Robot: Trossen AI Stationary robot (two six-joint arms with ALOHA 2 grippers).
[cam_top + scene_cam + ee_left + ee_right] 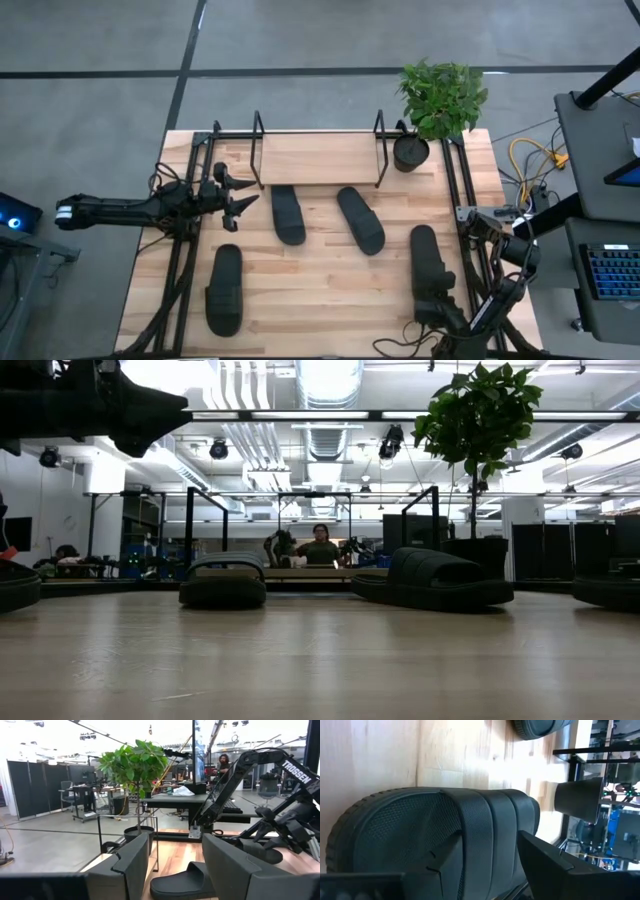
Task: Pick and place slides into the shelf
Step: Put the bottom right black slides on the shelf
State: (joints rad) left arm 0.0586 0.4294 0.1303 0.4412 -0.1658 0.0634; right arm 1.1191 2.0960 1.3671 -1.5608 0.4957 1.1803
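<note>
Several black slides lie sole-down on the wooden table: two in the middle (pixel 288 214) (pixel 360 220), one near left (pixel 224 290), one at the right (pixel 428 262). The shelf (pixel 318 158), a light board between two black wire uprights, stands at the far edge with nothing on it. My right gripper (pixel 437 308) is open and slants down over the right slide's (pixel 395 830) near end, its fingers astride the strap (pixel 485 815). My left gripper (pixel 243 202) hangs open above the table's left side, holding nothing. My right gripper's fingers (pixel 555 865) stand on either side of the right slide's strap, coming from the near side and slanting down. I cannot tell whether they touch it. The slide lies flat on the table.
A potted plant (pixel 412 150) stands just right of the shelf. Black arm frames (pixel 185 250) run along the table's left and right sides. Bare tabletop lies between the slides and along the near edge. A person sits in the room beyond the table.
</note>
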